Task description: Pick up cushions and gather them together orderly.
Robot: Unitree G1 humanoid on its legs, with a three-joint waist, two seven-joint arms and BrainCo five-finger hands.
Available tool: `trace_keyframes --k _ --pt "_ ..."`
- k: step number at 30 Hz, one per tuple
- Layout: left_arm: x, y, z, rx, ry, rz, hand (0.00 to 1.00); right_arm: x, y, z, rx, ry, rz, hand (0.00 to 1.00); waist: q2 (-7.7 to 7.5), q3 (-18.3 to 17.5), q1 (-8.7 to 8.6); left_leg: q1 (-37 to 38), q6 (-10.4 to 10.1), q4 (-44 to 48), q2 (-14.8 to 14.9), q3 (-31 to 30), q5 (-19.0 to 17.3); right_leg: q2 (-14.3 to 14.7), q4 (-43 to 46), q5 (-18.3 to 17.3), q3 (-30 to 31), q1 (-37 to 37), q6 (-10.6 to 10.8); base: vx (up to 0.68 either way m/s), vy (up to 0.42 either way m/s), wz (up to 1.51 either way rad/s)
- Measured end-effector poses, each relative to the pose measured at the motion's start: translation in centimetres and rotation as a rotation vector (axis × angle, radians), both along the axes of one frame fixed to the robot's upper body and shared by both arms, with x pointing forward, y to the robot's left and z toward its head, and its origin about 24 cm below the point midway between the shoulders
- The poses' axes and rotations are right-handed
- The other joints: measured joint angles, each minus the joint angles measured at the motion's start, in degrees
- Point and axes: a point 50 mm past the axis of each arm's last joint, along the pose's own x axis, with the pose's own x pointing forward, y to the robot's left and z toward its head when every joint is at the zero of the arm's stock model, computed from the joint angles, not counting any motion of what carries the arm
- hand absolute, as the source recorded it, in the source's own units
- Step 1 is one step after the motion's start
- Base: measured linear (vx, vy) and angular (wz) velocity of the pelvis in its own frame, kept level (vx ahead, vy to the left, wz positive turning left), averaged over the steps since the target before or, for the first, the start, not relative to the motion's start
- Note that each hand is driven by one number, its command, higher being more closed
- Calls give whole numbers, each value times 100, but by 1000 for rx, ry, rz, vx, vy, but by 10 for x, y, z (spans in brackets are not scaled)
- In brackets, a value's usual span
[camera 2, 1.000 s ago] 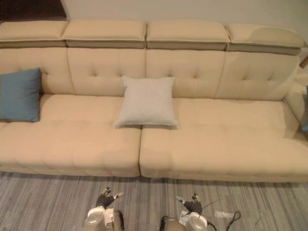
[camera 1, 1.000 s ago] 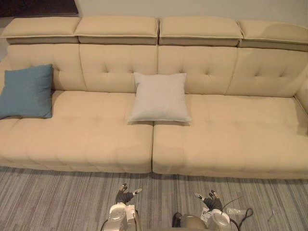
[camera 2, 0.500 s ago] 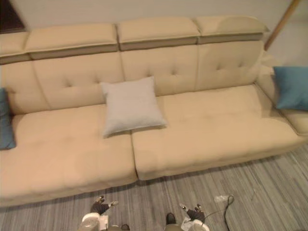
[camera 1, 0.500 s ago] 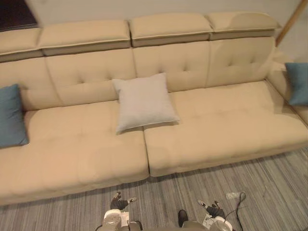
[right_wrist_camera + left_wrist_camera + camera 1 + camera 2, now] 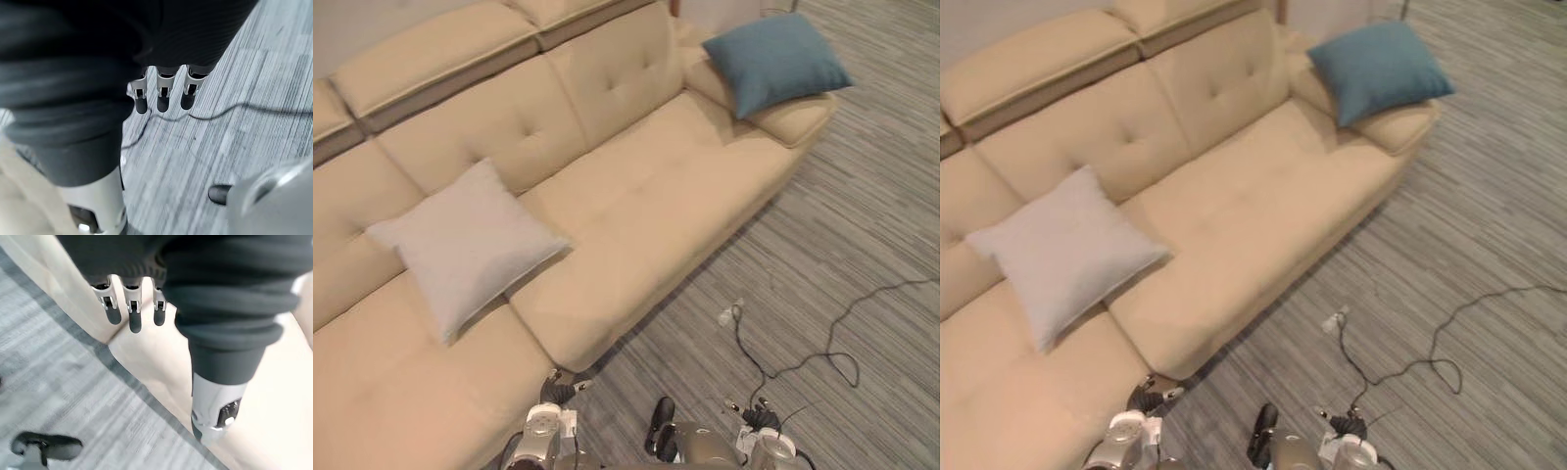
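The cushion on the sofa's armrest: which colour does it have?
The cushion is plain teal blue, without any pattern; the left eye view shows it best.

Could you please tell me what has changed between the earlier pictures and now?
The camera swung right; no thing moved. The blue cushion lies on the sofa armrest, the white cushion leans on its backrest, both untouched. Left hand and right hand still hang open.
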Motion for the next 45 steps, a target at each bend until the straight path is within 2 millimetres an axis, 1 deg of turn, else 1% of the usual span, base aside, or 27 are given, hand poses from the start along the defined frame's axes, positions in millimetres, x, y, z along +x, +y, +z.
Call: trace_keyframes --k 2,4,7,9,11,14,16,17,19,22,24,25,26,27,28,30,31,32,33,35,38,40,41,42,43,44,45 --pt "0 4 2 9 -13 10 0 9 0 3 -6 -20 -1 0 -54 59 44 -739 -338 194 -329 -833 -207 92 38 -69 349 73 -44 157 -17 -102" --pt "3 6 3 14 -20 9 0 11 0 3 -11 -23 -5 0 -79 157 178 -1037 -411 -213 -562 -1101 -245 124 0 -69 621 144 -18 114 8 -92" --pt "6 4 6 2 -44 30 0 17 1 5 -11 -39 -14 0 -67 248 299 -1394 -601 -1917 -1097 -1692 -77 157 -146 -110 1188 395 97 202 66 -100" --pt "2 1 4 -10 -34 34 0 16 -2 6 -15 -39 -46 0 41 181 332 -1321 -750 -3339 -1373 -2170 564 194 -291 -180 1596 522 242 391 175 -106" --pt "-1 -1 3 -17 -26 36 0 16 -2 5 -17 -36 -45 0 67 115 410 -1146 -562 -3443 -1480 -2332 1022 193 -209 -305 1993 582 413 350 155 -102" --pt "0 2 3 -7 -27 32 0 9 3 3 -21 -14 -22 0 -128 67 442 -1005 -299 -2990 -1584 -1914 739 -47 780 -774 2353 342 847 459 192 -80" --pt "-1 5 3 5 -22 22 0 10 4 4 -20 -27 -16 0 -252 80 447 -472 -129 -2936 -1656 -1516 363 -422 2831 -856 2062 -304 1757 459 181 -69" --pt "-1 4 3 4 -21 16 0 10 4 4 -22 -27 -11 0 -253 82 417 -352 -95 -2930 -1664 -1489 316 -544 3212 -825 1905 -464 1819 415 113 -39" --pt "1 0 4 2 -27 -9 0 10 5 4 -27 -23 19 0 -236 82 327 79 -68 -3083 -1624 -1441 270 -1051 3889 -910 1191 -774 1542 363 47 -20" --pt "0 2 3 11 -23 -14 0 18 6 6 -27 -35 32 0 -169 115 240 632 -72 -3537 -1369 -1258 272 -1581 3207 -1007 252 -920 1294 247 -62 -26" --pt "0 7 4 32 -23 -8 0 23 7 7 -27 -38 40 0 -148 126 237 833 -182 -3702 -1136 -1136 230 -1674 2530 -846 -122 -1099 1204 336 -198 -42" --pt "-6 15 2 57 1 -7 0 22 7 5 -26 -24 49 0 -253 97 232 961 -370 -3719 -1116 -1129 191 -1683 1459 -82 -187 -1187 1107 392 -292 -37" --pt "-7 20 2 74 9 -19 0 16 7 3 -26 -5 46 0 -392 44 230 1045 -498 -3690 -1188 -1155 117 -1687 940 627 -66 -1157 870 422 -335 -26" --pt "-9 20 1 77 18 -22 0 14 4 2 -32 2 45 0 -424 44 218 1092 -604 -3641 -1166 -1190 44 -1651 983 668 3 -1170 742 395 -323 -27" --pt "-16 10 -5 49 50 -20 0 8 -12 3 -69 31 42 0 -6 -42 225 975 -714 -3129 -784 -1441 7 -1307 1040 412 -71 -1049 663 379 -324 -26" --pt "-15 -1 -6 18 46 -18 0 4 -24 4 -98 42 36 0 300 10 149 362 -762 -1705 -431 -1826 222 -974 778 251 -179 -748 568 347 -257 -26" --pt "-15 -3 -6 13 46 -16 0 3 -25 4 -102 45 36 0 353 31 149 219 -694 -1340 -368 -1937 390 -899 721 227 -206 -631 537 350 -205 -24" --pt "-18 -3 -6 2 47 -1 0 -1 -25 3 -100 53 34 0 340 97 162 -190 -465 -242 -237 -2166 946 -717 495 147 -192 -209 440 288 -163 -17" --pt "-17 -2 -6 3 41 3 0 -5 -22 1 -92 62 31 0 328 116 172 -350 -449 152 -225 -2180 831 -655 382 75 -167 15 388 354 -194 -21" --pt "-9 -1 -1 -4 1 23 0 -7 -22 1 -90 67 11 0 219 178 259 -901 -474 449 -578 -2058 305 -544 -68 -5 12 648 343 392 -194 -42" --pt "-6 -2 1 -6 -24 22 0 3 -21 3 -92 44 8 0 196 191 283 -1257 -484 -805 -1043 -1752 221 -517 -447 47 155 941 413 304 -56 -39" --pt "-4 -3 2 -6 -31 19 0 8 -22 5 -96 31 5 0 175 210 312 -1244 -513 -2818 -1487 -1623 519 -506 -744 48 329 1172 503 336 24 -40" --pt "-5 -4 1 -9 -26 16 0 8 -22 5 -96 30 5 0 215 190 326 -1131 -538 -3981 -1629 -1607 1011 -415 -963 34 416 1345 606 428 75 -38" --pt "-5 -5 2 -10 -28 13 0 8 -21 5 -93 33 5 0 236 190 375 -1102 -456 -4274 -1621 -1598 1439 -359 -1039 -8 490 1426 675 538 112 -55" --pt "-2 -4 3 -8 -33 10 0 7 -15 3 -76 35 6 0 168 168 448 -979 -142 -4285 -1645 -1503 1907 -393 -1100 -109 690 1559 812 471 105 -44" --pt "-1 -1 3 -1 -36 9 0 7 -12 2 -69 36 7 0 85 167 463 -998 -54 -4185 -1694 -1466 1814 -446 -1097 -166 729 1577 852 485 86 -39" --pt "0 5 4 13 -39 7 0 6 -7 1 -57 38 14 0 -98 141 463 -1127 16 -3767 -1822 -1423 1378 -640 -914 -363 791 1542 978 477 84 -34"
